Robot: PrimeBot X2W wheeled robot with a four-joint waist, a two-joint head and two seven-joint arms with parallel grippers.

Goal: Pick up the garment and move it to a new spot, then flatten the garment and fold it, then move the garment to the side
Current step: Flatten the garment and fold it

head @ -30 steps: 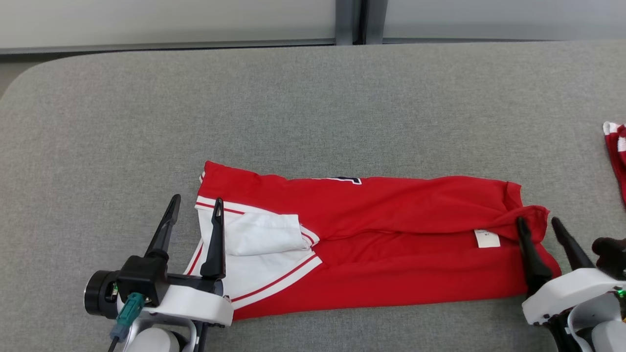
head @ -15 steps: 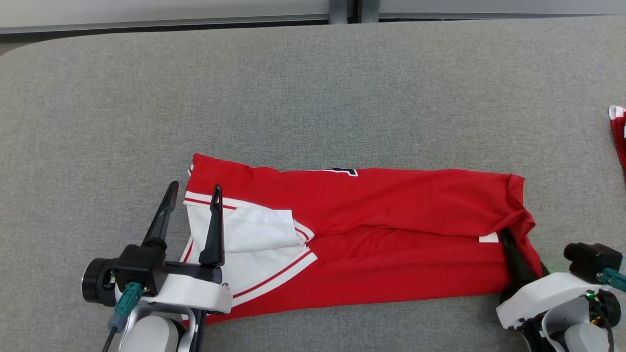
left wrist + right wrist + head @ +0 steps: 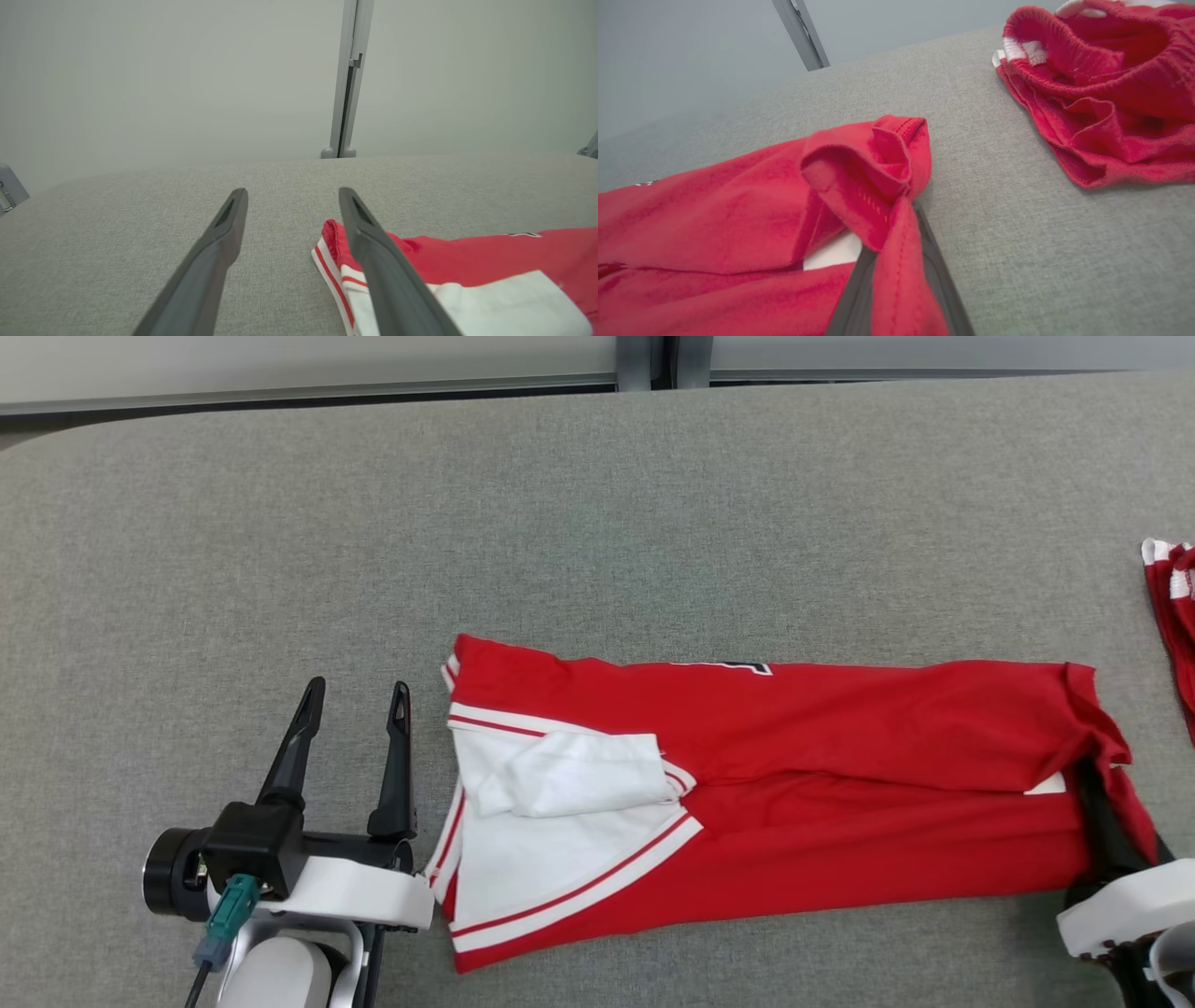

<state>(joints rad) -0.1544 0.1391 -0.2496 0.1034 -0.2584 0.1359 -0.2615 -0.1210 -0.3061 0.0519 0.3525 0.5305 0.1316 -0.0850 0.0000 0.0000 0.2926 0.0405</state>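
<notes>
Head view: red jersey point(image 3: 840, 784) lies lengthwise across the grey fabric-covered desk point(image 3: 597, 523), in the near half and right of centre. Long fold runs left to right. Left end shows a white panel edged with red and white stripes; a loose white fold point(image 3: 579, 775) rests on top of it. Small dark print point(image 3: 742, 666) peeks out at the far edge. White label point(image 3: 1046, 786) is partly visible near the right end, under a lifted flap.

Left tool point(image 3: 358, 684): fingers spread wide, nothing between them, over bare desk just left of the jersey's left end, not touching the cloth. Left wrist view confirms this: left tool point(image 3: 293, 191) is open, with the striped corner of the jersey point(image 3: 490, 252) beside and behind the right-hand finger, and grey desk point(image 3: 117, 233) between the two fingers.

Right tool point(image 3: 1102, 807): at the jersey's right end, dark fingers mostly hidden under bunched red cloth. Right wrist view: right tool point(image 3: 892, 228) has its fingers drawn close together with a strip of hem running between them. It is gripping the jersey point(image 3: 691, 214). The cloth at the pinch is raised and rumpled, and the label point(image 3: 833, 254) shows beneath.

Second red garment point(image 3: 1174, 607) lies crumpled at the desk's right edge, apart from the jersey. In the right wrist view the garment point(image 3: 1106, 93) shows a gathered band with white trim.
</notes>
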